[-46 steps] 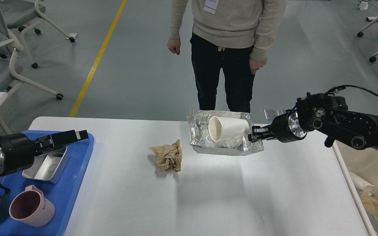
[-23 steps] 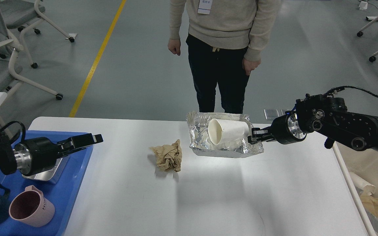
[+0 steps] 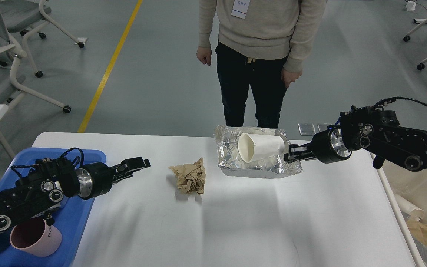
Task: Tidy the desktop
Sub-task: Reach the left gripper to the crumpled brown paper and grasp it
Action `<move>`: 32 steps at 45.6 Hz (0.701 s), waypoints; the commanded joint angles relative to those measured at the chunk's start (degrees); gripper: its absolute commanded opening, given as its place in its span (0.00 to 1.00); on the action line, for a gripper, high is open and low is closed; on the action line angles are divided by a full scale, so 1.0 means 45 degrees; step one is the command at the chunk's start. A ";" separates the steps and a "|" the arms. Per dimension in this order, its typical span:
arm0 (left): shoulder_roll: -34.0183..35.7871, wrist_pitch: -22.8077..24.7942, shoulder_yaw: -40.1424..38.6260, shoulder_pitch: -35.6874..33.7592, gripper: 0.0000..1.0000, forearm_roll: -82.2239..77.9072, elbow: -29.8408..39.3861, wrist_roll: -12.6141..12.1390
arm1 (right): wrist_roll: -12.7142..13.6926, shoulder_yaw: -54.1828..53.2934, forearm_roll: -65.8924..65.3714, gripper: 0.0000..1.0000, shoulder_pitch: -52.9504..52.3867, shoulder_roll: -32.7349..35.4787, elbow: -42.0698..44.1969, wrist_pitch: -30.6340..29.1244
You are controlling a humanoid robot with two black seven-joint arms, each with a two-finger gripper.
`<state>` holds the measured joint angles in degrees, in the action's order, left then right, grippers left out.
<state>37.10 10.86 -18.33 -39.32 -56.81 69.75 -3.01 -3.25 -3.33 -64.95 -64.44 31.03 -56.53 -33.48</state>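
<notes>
The white desktop (image 3: 235,222) fills the lower view. A crumpled brown paper ball (image 3: 190,180) lies near its middle. My right gripper (image 3: 290,155) is shut on the right rim of a crinkled foil tray (image 3: 232,163) and holds it well above the table near the far edge. A white paper cup (image 3: 260,146) lies on its side in the foil tray. My left gripper (image 3: 139,166) hovers well above the table, left of the paper ball and apart from it. It is empty and looks open.
A blue tray (image 3: 83,222) at the left front holds a pink mug (image 3: 32,237), partly under my left arm. A person (image 3: 261,55) stands at the far edge behind the foil tray. A beige bin (image 3: 421,230) with rubbish sits below the right edge.
My left gripper has moved right, from over the blue tray out over the table toward the paper ball. My right gripper and the foil tray have shifted slightly right.
</notes>
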 commanded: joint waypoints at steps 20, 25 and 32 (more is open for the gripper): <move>-0.3460 0.0027 0.0090 -0.0012 0.77 -0.0402 -0.3078 0.0102 | -0.0019 -0.0021 0.0000 0.00 0.0022 0.0291 -0.0269 0.0037; -0.3771 0.0027 0.0344 -0.0052 0.77 -0.0364 -0.3643 0.0180 | -0.0020 -0.0021 0.0000 0.00 0.0022 0.0585 -0.0406 0.0056; -0.4514 0.0047 0.0402 -0.0032 0.77 -0.0363 -0.4659 0.0219 | -0.0019 -0.0021 0.0000 0.00 0.0022 0.0604 -0.0425 0.0076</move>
<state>18.98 11.01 -16.74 -39.52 -58.49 51.80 -2.15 -3.35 -3.43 -64.95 -64.33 33.65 -58.37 -33.19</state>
